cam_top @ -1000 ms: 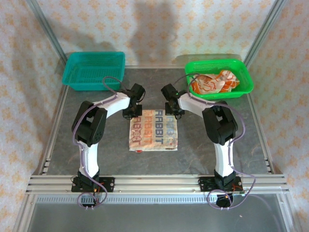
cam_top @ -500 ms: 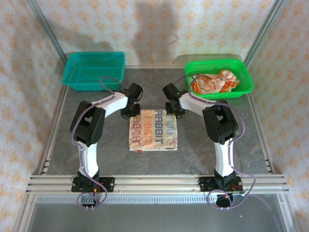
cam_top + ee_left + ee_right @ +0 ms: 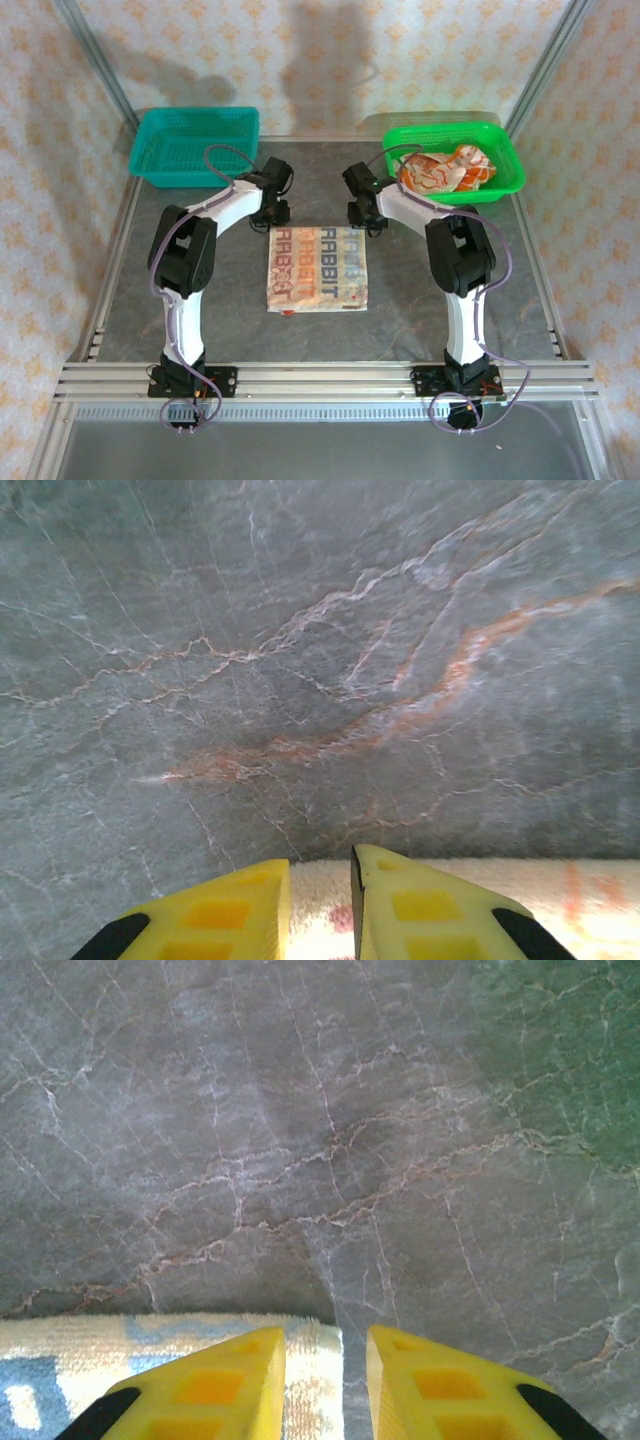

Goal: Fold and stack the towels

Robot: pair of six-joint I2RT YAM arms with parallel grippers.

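A folded towel point(image 3: 318, 268), cream side up with "RABBIT" lettering, lies flat mid-table. My left gripper point(image 3: 272, 214) hovers just beyond its far left corner, and my right gripper point(image 3: 368, 222) just beyond its far right corner. In the left wrist view the yellow fingers of the left gripper point(image 3: 320, 880) stand slightly apart over the towel's edge point(image 3: 590, 890), holding nothing. In the right wrist view the right gripper point(image 3: 325, 1355) is open over the towel's corner point(image 3: 150, 1345). Crumpled orange towels point(image 3: 440, 170) lie in the green basket point(image 3: 500, 135).
A teal basket point(image 3: 195, 145) stands at the back left, close behind the left arm. The green basket sits at the back right, beside the right wrist. Grey marbled tabletop point(image 3: 220, 310) surrounds the folded towel.
Both grippers went from shut to open, let go of the towel's far edge and drew back toward the baskets. The towel stays flat.
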